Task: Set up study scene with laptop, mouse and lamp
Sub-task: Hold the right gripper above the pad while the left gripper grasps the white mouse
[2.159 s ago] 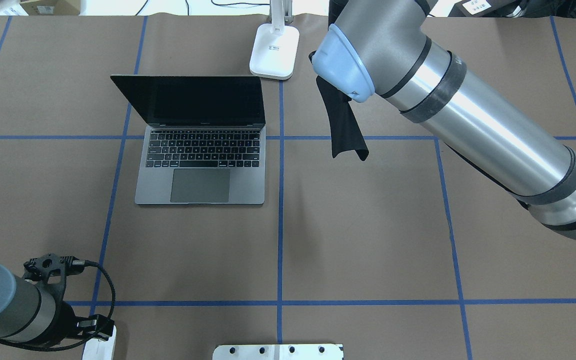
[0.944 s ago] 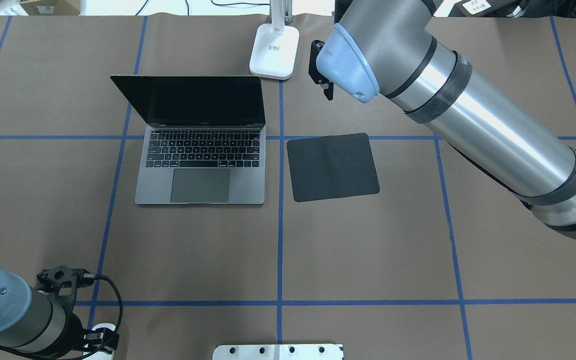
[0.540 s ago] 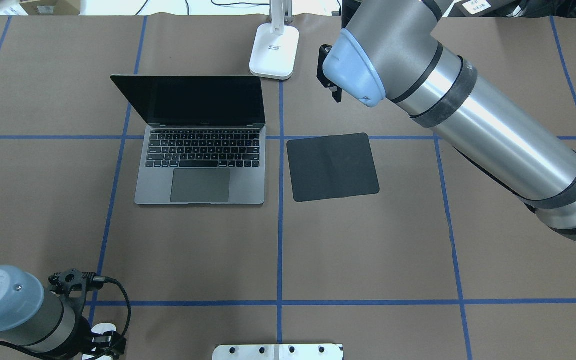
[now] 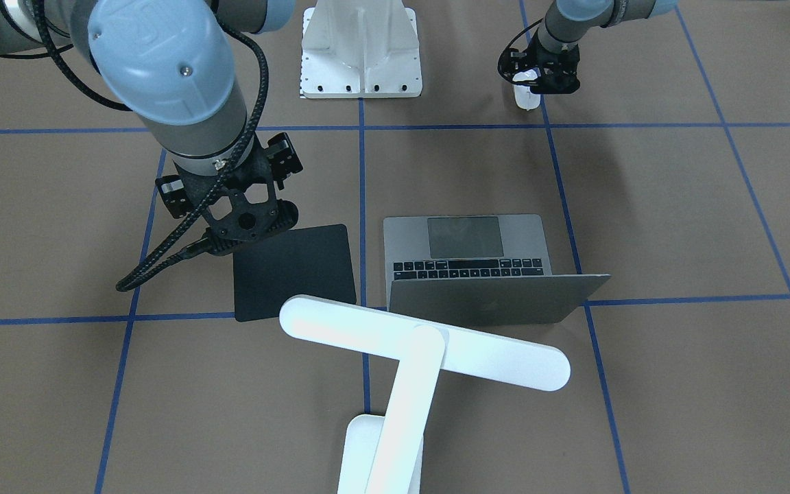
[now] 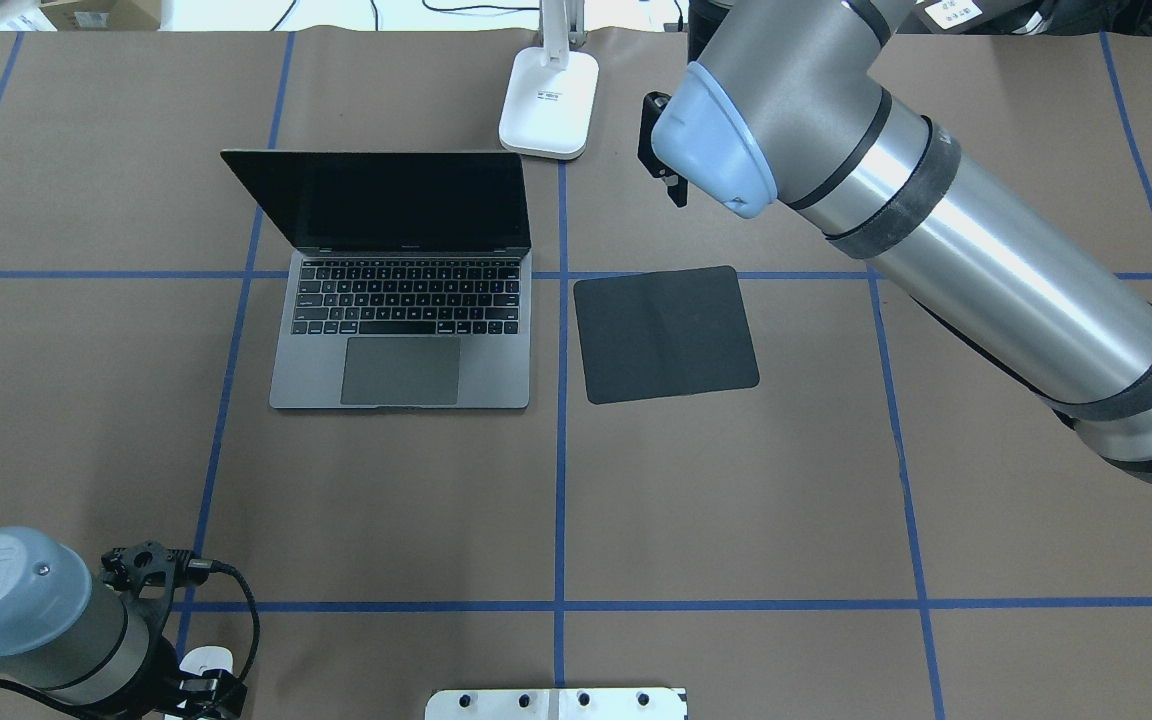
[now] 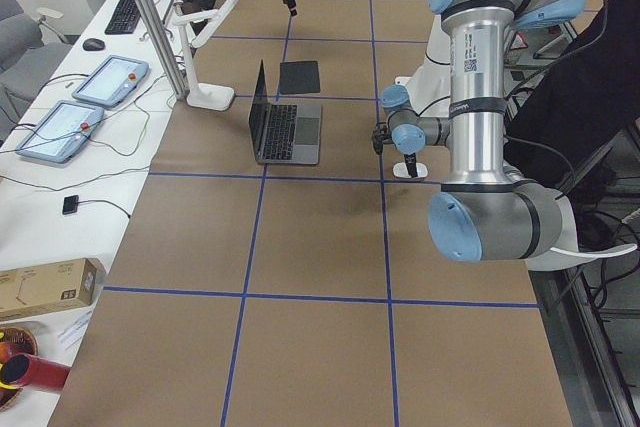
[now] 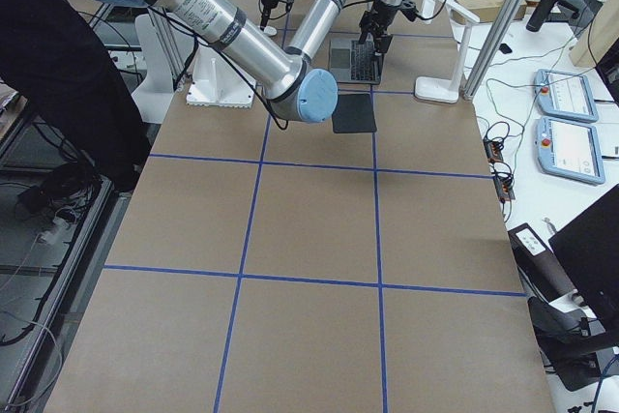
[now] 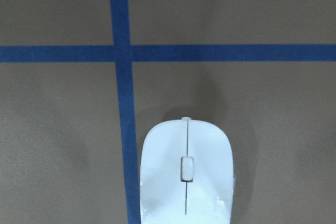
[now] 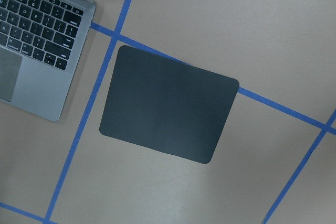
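Note:
The laptop [image 5: 401, 330] [image 4: 463, 254] stands open left of the table's middle. Behind it is the lamp [image 5: 549, 100], whose bar head [image 4: 422, 343] reaches over the laptop's lid. The white mouse [image 5: 204, 662] [image 4: 527, 96] [image 8: 186, 174] lies on the table at the near left corner. My left gripper [image 4: 539, 77] hangs low right over the mouse and looks open, its fingers to either side of the mouse's rear. My right gripper [image 4: 227, 182] is open and empty, raised above the far edge of the black mouse pad [image 5: 666, 335] [image 9: 168, 108].
The mouse pad [image 4: 293, 271] lies flat just right of the laptop. The white robot pedestal [image 5: 556, 703] [image 4: 361, 48] sits at the near edge. A side bench with tablets [image 6: 105, 82] and a keyboard runs beyond the lamp. Someone in dark clothing [image 7: 58, 65] stands by the robot.
The mouse pad hung from my right gripper at first; it now lies flat beside the laptop, and that gripper has let go and drawn back. My left arm has shifted onto the mouse.

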{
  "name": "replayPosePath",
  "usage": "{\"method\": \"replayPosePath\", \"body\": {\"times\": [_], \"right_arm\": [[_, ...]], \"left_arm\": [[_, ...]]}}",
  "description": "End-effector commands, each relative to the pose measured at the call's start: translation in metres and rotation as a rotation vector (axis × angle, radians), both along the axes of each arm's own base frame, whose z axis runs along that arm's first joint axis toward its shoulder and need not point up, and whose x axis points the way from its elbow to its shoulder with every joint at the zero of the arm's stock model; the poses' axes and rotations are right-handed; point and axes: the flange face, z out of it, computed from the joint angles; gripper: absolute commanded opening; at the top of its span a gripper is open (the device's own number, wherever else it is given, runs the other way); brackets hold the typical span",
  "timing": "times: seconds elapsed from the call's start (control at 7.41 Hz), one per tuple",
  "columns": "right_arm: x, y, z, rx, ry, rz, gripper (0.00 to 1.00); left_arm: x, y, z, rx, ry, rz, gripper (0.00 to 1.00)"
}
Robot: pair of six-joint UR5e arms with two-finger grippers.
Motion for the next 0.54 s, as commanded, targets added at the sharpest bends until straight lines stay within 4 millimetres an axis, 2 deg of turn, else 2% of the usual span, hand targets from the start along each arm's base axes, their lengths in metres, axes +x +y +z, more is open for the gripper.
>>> {"method": "replayPosePath", "body": {"times": [0.0,0.4], "right_arm": [[0.0004,0.0005,-0.0014,0.003,-0.002,0.000,1.00],[0.0007,0.0009,-0.0020,0.004,-0.003,0.000,1.00]], "left_arm": [[0.0043,0.0003,0.0072,0.018,0.001,0.031,0.92],[0.0056,0.0008,0.0064,0.020,0.006,0.037,0.90]]}}
